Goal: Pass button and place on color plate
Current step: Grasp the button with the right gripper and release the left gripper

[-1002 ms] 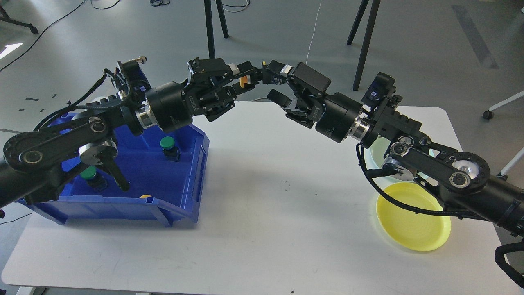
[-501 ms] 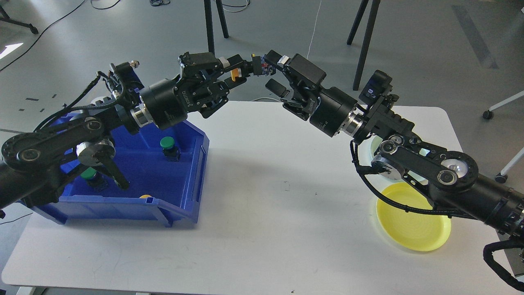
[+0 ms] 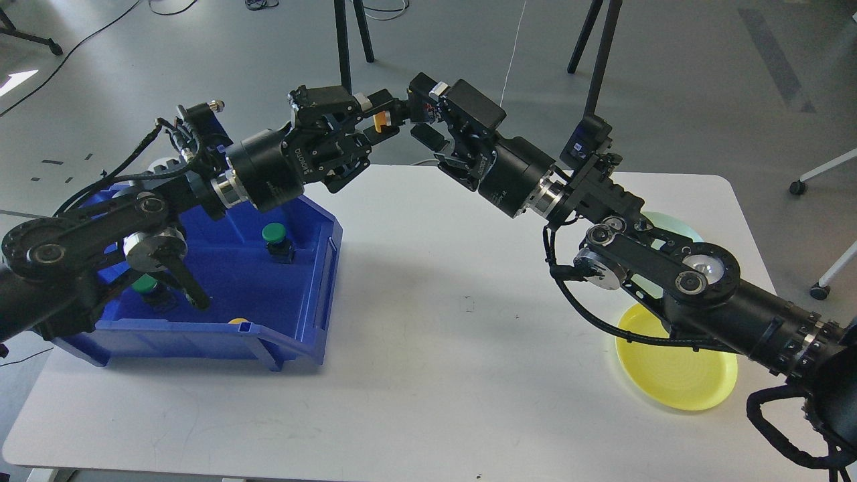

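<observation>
Left gripper (image 3: pixel 383 119) has its fingers clamped on the little yellow-capped button (image 3: pixel 381 120), probably light, rigid plastic, so right gripper's (image 3: pixel 424 122) spread fingers should pinch its exposed body.

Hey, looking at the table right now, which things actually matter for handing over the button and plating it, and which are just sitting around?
Part of the job:
- small orange button, held in the left tool
- right tool, open beside it
- round yellow plastic plate
- pale green plate, mostly hidden

Just lying about:
- blue plastic bin
- two green-capped buttons inside it
- white table
</observation>
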Action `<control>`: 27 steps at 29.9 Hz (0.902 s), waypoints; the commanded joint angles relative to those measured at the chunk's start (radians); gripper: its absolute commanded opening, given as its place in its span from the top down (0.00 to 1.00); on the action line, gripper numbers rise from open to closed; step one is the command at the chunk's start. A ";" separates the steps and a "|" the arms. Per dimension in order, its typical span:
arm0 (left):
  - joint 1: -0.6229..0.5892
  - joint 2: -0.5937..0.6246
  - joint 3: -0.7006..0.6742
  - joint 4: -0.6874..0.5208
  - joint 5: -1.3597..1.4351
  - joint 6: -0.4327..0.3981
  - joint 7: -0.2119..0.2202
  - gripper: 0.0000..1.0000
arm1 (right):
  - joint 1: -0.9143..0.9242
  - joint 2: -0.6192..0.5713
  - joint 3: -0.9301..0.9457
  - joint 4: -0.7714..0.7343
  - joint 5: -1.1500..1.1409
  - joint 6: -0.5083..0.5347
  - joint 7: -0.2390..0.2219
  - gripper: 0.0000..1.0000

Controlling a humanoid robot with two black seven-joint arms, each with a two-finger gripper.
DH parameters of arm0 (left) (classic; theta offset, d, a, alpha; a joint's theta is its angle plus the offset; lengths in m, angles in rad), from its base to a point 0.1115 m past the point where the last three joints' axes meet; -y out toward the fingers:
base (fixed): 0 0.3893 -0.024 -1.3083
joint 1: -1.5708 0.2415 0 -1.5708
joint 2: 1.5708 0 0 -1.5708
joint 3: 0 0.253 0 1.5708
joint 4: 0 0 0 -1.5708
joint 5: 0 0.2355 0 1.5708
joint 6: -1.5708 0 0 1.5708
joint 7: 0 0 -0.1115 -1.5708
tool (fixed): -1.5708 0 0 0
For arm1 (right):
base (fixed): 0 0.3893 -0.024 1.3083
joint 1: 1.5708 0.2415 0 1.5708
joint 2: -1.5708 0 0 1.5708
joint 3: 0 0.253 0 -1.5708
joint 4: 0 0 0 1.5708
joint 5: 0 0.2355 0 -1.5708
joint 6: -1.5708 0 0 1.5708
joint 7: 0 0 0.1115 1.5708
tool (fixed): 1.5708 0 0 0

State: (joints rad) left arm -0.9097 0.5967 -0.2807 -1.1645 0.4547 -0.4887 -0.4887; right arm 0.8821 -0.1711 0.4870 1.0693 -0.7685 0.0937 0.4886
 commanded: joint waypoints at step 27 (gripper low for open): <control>0.008 -0.001 -0.002 0.025 -0.016 0.000 0.000 0.84 | 0.005 0.022 0.005 -0.043 0.014 -0.022 0.000 0.23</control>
State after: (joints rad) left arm -0.9021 0.5951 -0.2823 -1.1411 0.4371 -0.4887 -0.4887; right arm 0.8851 -0.1521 0.4912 1.0267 -0.7547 0.0711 0.4887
